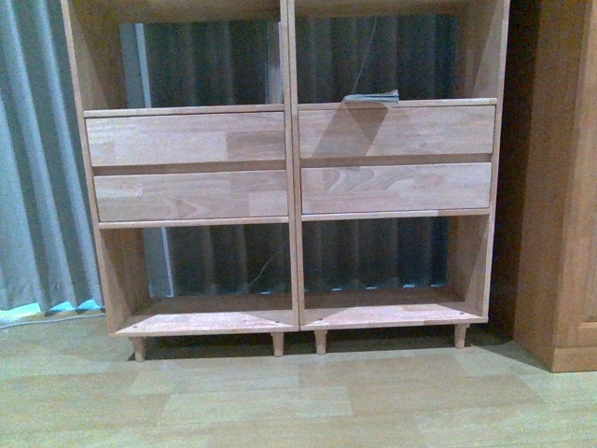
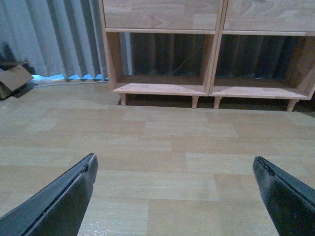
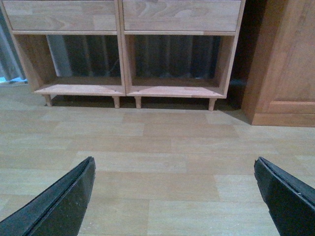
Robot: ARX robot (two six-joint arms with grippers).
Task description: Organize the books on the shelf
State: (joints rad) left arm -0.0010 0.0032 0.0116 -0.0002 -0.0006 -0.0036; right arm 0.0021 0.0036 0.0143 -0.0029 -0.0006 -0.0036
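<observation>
In the front view a grey curtain (image 1: 37, 159) hangs at 9 o'clock, the light-wood shelf (image 1: 291, 187) with 4 drawer fronts fills the middle, 1 thin pale book (image 1: 371, 96) lies flat at about 1 o'clock in the upper right compartment, on the board just above the right drawers, and a darker cabinet (image 1: 560, 187) stands at 3 o'clock. The left gripper (image 2: 173, 161) hangs over the wood-look floor (image 2: 162, 142) with its jaws spread wide, gripping nothing, a cardboard box (image 2: 12, 78) lying by the curtain. The right gripper (image 3: 174, 162) is likewise wide apart and empty above the floor.
</observation>
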